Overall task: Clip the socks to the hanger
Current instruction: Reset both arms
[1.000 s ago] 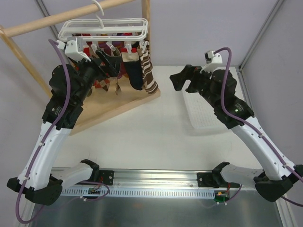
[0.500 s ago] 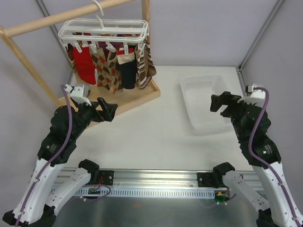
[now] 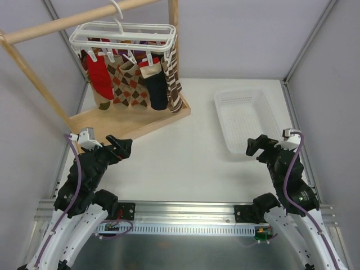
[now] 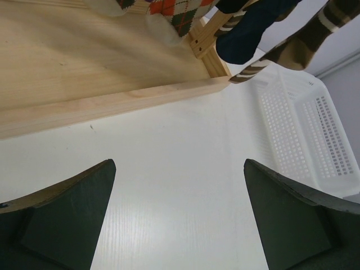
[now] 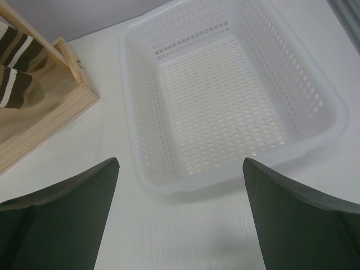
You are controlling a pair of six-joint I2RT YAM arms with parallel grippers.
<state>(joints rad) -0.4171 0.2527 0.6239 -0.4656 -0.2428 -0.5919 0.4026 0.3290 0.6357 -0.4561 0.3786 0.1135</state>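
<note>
The white barred hanger (image 3: 126,35) hangs by its hook from the wooden rail at the back left. Several socks hang from its clips: a red one (image 3: 97,76), argyle ones (image 3: 130,84), a dark navy one (image 3: 156,89) and a brown-white striped one (image 3: 175,79). Their toes show at the top of the left wrist view, the navy one (image 4: 247,34) among them. My left gripper (image 3: 119,147) is open and empty, well above the table in front of the wooden base. My right gripper (image 3: 257,147) is open and empty, just before the basket's near edge.
The wooden stand's base board (image 3: 121,126) lies under the socks, its front edge close to my left gripper (image 4: 179,169). An empty white mesh basket (image 3: 246,119) sits at the right, right ahead of my right gripper (image 5: 181,169). Metal frame posts stand at the sides.
Both arms have drawn back from the hanger and the basket toward the near edge and come lower. The socks stay clipped and swing slightly on the hanger.
</note>
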